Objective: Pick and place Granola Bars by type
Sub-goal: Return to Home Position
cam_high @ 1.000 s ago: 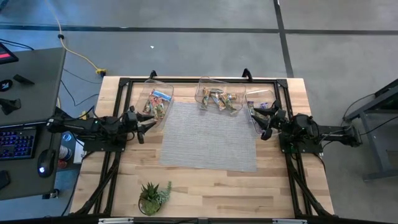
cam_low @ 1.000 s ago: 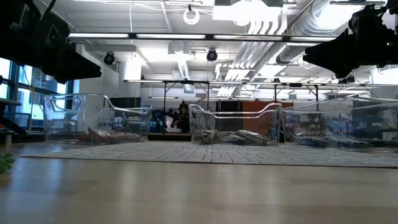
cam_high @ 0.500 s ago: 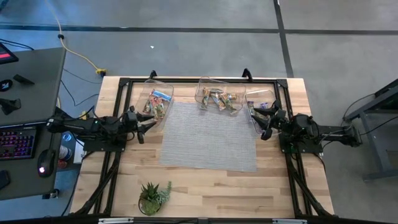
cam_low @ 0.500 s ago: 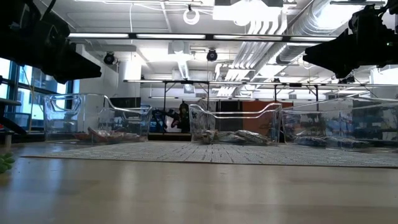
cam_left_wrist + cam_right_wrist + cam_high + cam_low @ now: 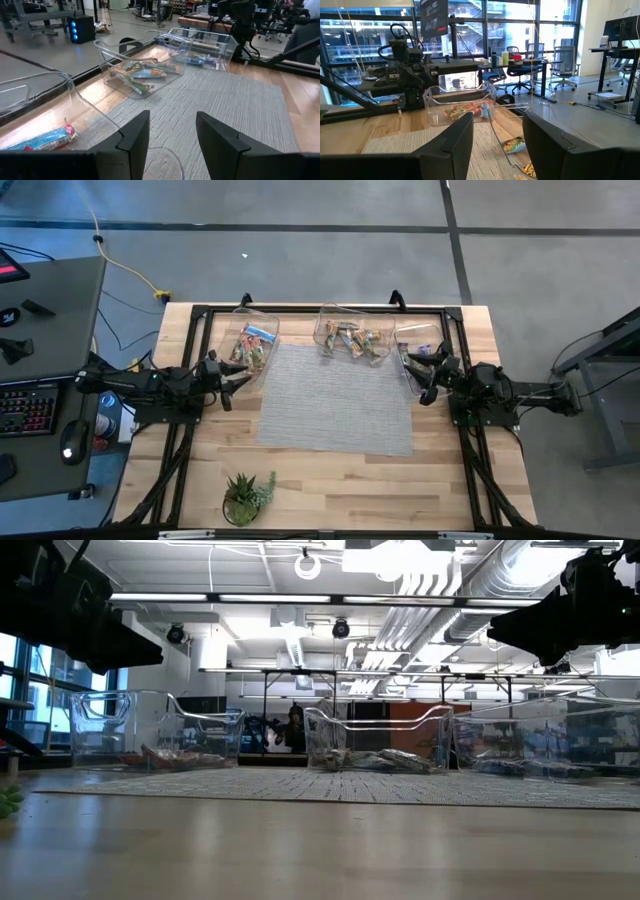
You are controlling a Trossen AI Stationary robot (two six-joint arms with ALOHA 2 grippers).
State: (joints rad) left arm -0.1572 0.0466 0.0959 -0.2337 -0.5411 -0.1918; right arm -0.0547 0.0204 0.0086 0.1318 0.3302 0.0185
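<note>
While both arms are held raised at the table's side edges, the left gripper hangs just beside the left bin and the right gripper just beside the right bin. Each has its fingers apart and holds nothing. All the granola bars lie inside the three clear bins: reddish ones in the left, green-orange ones in the middle bin, bluish ones in the right. A grey mat lies between the grippers, and a small plant stands near the front edge.
</note>
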